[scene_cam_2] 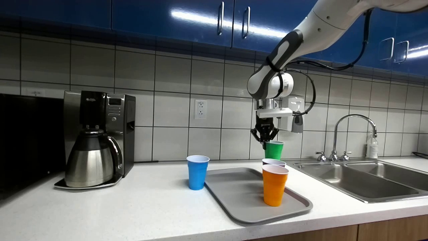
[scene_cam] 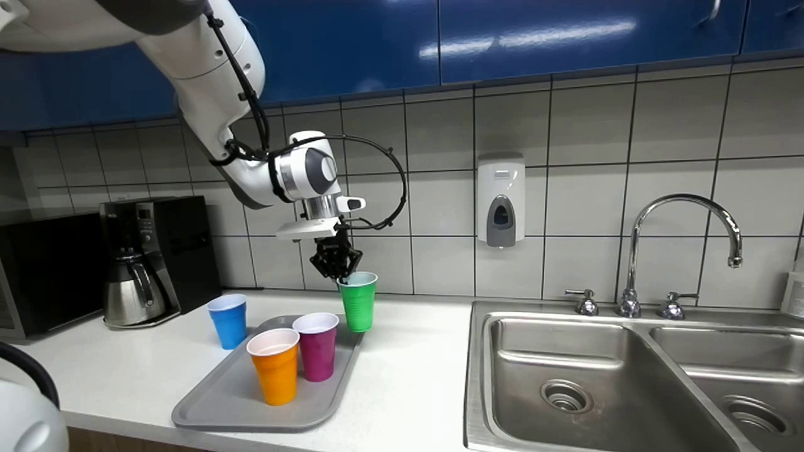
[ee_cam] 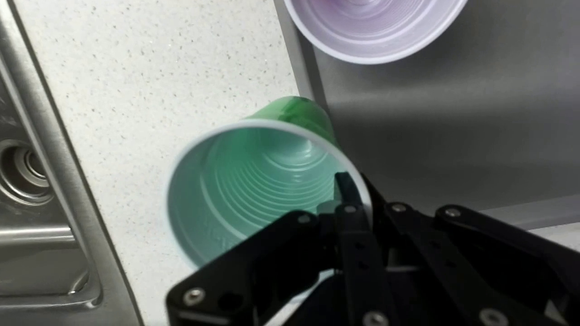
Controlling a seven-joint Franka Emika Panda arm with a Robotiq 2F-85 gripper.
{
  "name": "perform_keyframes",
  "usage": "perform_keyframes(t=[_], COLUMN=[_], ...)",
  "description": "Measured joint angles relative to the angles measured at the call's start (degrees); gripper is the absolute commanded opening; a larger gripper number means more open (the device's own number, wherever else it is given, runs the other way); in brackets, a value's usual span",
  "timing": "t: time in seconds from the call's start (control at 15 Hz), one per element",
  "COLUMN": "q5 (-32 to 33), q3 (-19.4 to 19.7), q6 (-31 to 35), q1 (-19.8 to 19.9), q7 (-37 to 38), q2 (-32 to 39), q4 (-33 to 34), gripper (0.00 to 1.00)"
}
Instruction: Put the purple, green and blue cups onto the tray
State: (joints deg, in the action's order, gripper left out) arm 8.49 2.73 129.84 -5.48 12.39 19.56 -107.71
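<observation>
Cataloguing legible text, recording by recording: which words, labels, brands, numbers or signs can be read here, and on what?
Nothing reads with certainty; all are too small or blurred:
Coffee maker: pale lettering, perhaps "Mr. Coffee"; control-panel marks unreadable.
Gripper: pale mark on its body.
Soap dispenser: small mark on its upper front.
Wall outlet: faint print on the plate.
Bottle: label.
Green cup: faint marks on the inner wall.

Shows ribbed plastic inside green cup [ee_cam: 260, 181], matt finish on tray [scene_cam_2: 239, 190], satin metal on sink [scene_cam: 559, 355], polished on tap [scene_cam: 632, 257], gloss on cabinets [scene_cam: 515, 53].
</observation>
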Motion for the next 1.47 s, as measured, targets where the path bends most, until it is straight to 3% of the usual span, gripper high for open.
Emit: perform_keyframes(t=[1.47], q5=[0.0], q3=[-1.5], q6=[-0.1], q1=[-3.4], q7=[-0.9], q2=[9.8], q4=[9.6], gripper=[0.01])
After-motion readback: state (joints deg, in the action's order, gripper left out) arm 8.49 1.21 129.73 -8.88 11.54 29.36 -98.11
